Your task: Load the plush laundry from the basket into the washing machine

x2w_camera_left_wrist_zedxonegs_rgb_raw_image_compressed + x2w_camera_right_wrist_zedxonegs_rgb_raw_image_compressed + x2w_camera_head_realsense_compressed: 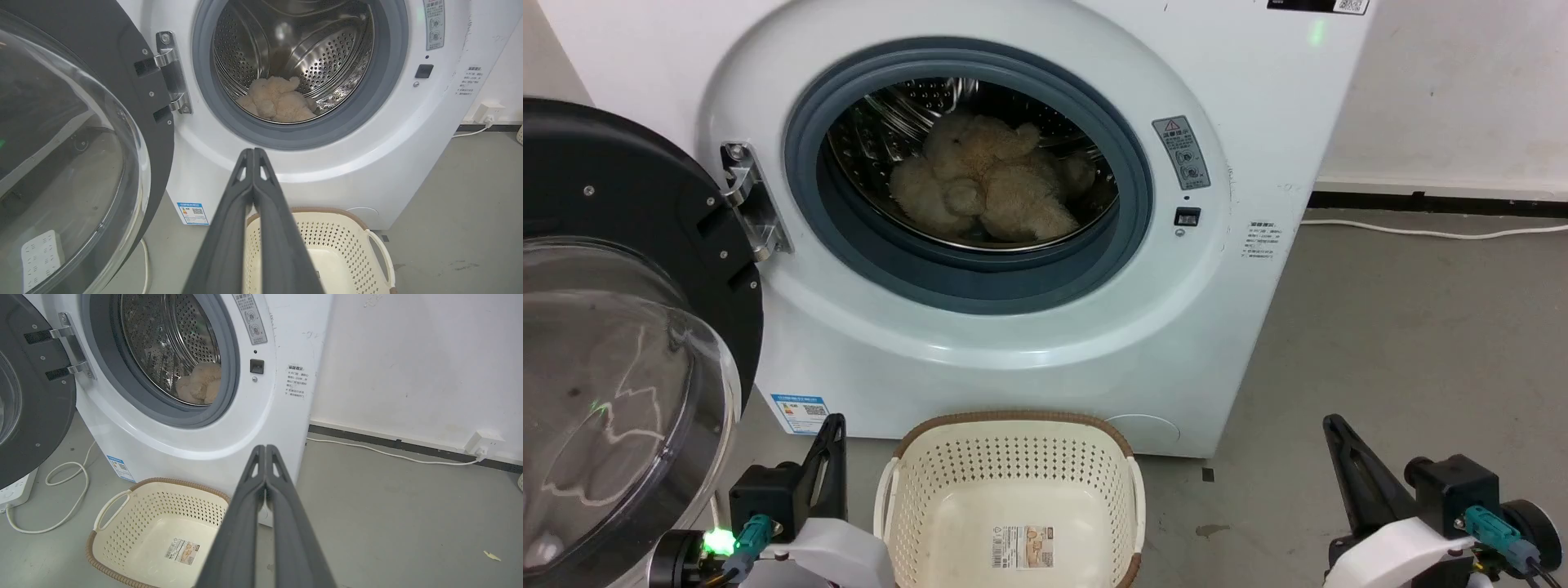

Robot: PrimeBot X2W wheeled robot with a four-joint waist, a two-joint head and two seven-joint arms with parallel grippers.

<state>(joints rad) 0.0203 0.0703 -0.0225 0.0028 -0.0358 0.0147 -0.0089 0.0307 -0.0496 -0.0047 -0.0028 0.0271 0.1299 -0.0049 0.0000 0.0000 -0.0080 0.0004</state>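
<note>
Plush toy (984, 192): lodged far ahead inside the washer (1013, 359). Left gripper (253, 152), right gripper (265, 448): closed tight, nothing held.

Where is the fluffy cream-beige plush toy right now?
In the head view the plush toy lies at the bottom of the shiny perforated steel drum of the white washing machine, behind the grey door seal, above the cream perforated basket.

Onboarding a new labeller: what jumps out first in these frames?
The plush laundry lies in the steel drum of the washing machine, whose bubble door hangs wide open on the left. In front of it on the floor sits the basket, with just a label on its bottom. Both the left gripper and right gripper are shut, flanking the basket.
</note>
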